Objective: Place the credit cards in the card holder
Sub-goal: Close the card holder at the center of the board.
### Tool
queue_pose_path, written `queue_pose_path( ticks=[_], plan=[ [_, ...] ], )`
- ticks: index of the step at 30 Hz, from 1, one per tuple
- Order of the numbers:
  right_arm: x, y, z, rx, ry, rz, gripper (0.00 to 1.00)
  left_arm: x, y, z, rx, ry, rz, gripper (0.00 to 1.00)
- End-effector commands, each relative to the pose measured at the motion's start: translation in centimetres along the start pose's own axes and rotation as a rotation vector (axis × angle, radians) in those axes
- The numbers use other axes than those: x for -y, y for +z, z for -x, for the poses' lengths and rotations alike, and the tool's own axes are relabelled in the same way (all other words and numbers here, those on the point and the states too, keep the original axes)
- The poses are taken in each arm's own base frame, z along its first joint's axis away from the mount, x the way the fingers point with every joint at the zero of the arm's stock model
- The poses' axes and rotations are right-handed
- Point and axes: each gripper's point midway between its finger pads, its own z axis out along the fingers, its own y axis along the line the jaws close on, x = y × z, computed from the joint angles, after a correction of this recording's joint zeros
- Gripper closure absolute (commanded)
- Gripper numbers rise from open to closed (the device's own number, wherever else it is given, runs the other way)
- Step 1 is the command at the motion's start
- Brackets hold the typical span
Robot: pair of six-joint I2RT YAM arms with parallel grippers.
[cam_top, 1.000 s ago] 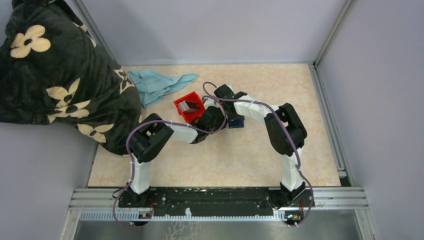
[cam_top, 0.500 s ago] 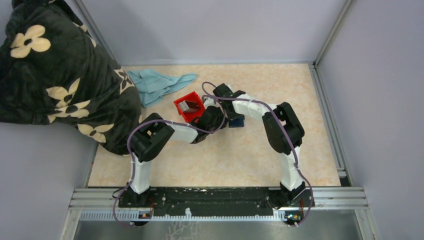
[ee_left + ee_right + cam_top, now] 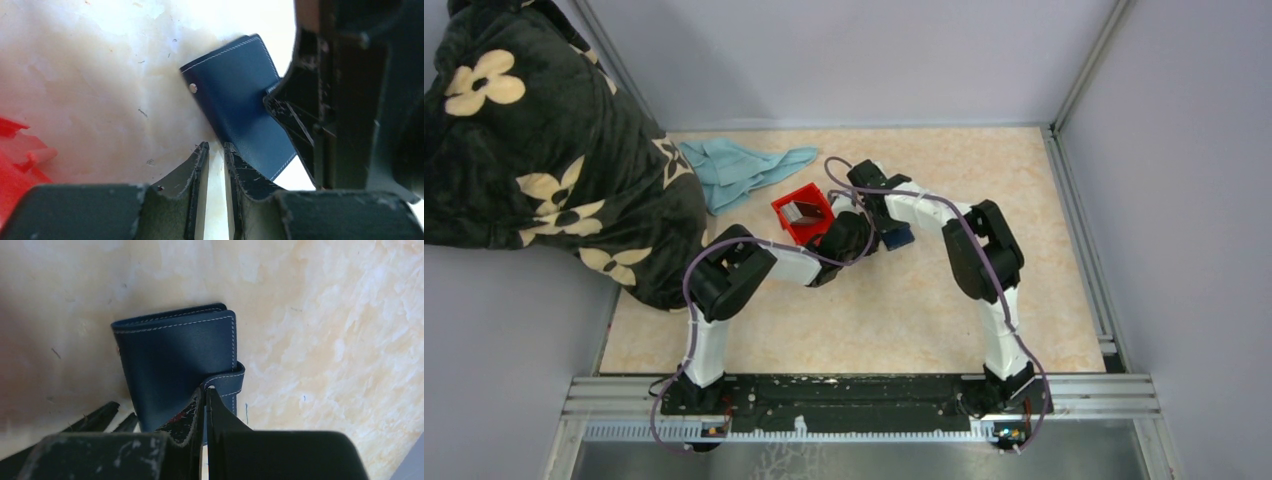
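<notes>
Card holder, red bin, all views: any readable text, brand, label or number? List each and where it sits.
No text can be read in any view.
card holder: plain navy with white stitching and a snap stud; no lettering shows.
red bin: no label seen.
card in the bin: too small to read.

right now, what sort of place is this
Probably a robot lab cell, not a home: a left arm and right arm bolted to a metal rail, with a small table boxed in by plain grey walls.
</notes>
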Motion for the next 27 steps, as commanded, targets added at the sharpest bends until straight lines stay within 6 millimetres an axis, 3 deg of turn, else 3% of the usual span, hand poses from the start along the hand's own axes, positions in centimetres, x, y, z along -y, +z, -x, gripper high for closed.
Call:
queue_pose_path(
  ticks=[1,13,19,23,27],
  plan=[
    [-6.0,2.8,-1.2,-0.058,-0.002,0.201,1.00,-2.3,0.4,-4.0,-0.112,0.076,0.048,0.74],
    [-8.4,5.9,-4.4,-0.220,-0.032,0.264,1.00,-3.6,0.8,-4.5,-0.133,0.073,0.062,0.74],
    [-7.7,6.4,-5.1,-0.288,-0.013,0.271,0.98,-4.2,0.4,-3.9,-0.126,0.064,0.074,0.74],
    [-6.8,4.7,-2.9,-0.198,0.024,0.255,0.77,-4.1,-0.3,-3.4,-0.118,0.060,0.076,0.71],
    [-5.9,1.8,0.0,-0.095,0.087,0.274,0.70,-3.9,-1.2,-2.2,-0.096,0.062,0.086,0.67]
  ],
)
